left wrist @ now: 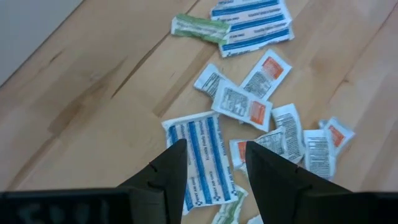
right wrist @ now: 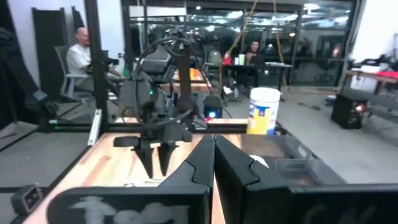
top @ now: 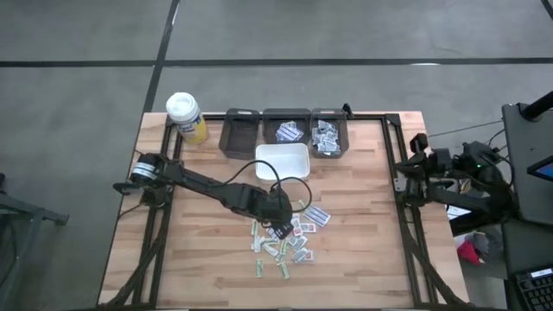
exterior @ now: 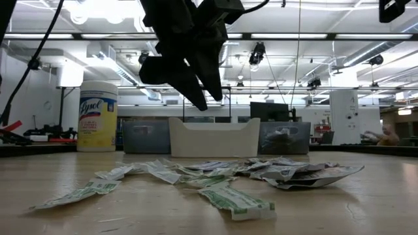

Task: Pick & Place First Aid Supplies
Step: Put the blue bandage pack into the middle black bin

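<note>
Item: left gripper (top: 278, 223), over the middle of the wooden table (top: 363, 259), above the back part of the scatter of first aid supplies (top: 289, 242); fingers (left wrist: 166, 173) apart and empty, hanging clear of the wood in the low view. Directly below and between the fingers, in the left wrist view: one blue-striped white packet (left wrist: 202, 155), lying flat, its long axis running roughly along the line out from the gripper, so the fingers appear to straddle its narrow width; a straight descent looks like the move this calls for. Just beyond it: small white packets with red print (left wrist: 245, 106), some overlapping, and a green strip (left wrist: 200, 28) with further blue-striped packets (left wrist: 252, 22) farther out. The pile as a whole sits between table centre and the front edge, green strips toward the front. Farther back: a white tray (top: 282, 161), then three dark bins (top: 285, 131) in a row, the middle and right ones already holding packets. Back left corner: a white-capped yellow bottle (top: 187, 117). Right gripper (right wrist: 212, 163): moving over the table's right side, fingers together, well apart from the pile; the left arm is plainly the nearer.
</note>
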Robot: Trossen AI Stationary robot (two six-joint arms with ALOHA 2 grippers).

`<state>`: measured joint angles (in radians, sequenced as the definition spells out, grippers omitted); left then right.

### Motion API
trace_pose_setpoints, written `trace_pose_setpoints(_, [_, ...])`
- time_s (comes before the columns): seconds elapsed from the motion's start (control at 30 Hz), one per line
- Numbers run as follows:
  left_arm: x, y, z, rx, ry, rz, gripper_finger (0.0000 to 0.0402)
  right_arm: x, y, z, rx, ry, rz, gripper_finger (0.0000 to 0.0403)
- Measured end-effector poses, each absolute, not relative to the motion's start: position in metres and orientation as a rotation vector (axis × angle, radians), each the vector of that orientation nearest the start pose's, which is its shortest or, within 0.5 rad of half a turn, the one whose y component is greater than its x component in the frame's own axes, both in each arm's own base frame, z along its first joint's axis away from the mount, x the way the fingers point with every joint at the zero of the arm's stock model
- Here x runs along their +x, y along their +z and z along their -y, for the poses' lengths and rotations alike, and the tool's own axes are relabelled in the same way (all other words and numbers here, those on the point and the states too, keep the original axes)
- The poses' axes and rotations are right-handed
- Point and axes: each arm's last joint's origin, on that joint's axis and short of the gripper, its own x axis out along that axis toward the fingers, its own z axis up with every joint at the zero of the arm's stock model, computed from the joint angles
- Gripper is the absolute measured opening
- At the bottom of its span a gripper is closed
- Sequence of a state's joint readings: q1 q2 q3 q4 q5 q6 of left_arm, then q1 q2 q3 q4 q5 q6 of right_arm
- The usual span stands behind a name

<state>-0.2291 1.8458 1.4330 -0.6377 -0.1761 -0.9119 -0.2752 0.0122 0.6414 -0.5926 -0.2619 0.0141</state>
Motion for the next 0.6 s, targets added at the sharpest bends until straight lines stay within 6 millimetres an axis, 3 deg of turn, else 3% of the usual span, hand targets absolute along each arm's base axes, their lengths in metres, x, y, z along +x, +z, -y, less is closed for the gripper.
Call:
trace_pose_setpoints(0.13, [0.379, 0.231, 0.083, -0.620, 0.414, -0.955, 0.0155, 0.030, 0.294, 0.000, 0.030, -0.001, 0.020, 0.0008])
trace_pose_setpoints(0.27, [0.380, 0.232, 0.083, -0.620, 0.412, -0.950, 0.0155, 0.031, 0.291, 0.001, 0.021, 0.006, 0.083, 0.0008])
trace_pose_setpoints(0.4, [0.380, 0.232, 0.084, -0.621, 0.412, -0.949, 0.0155, 0.043, 0.275, 0.004, 0.075, 0.015, 0.058, 0.0008])
trace_pose_setpoints(0.6, [0.380, 0.232, 0.085, -0.605, 0.397, -0.948, 0.0155, 0.048, 0.272, 0.004, 0.067, 0.057, 0.059, 0.0008])
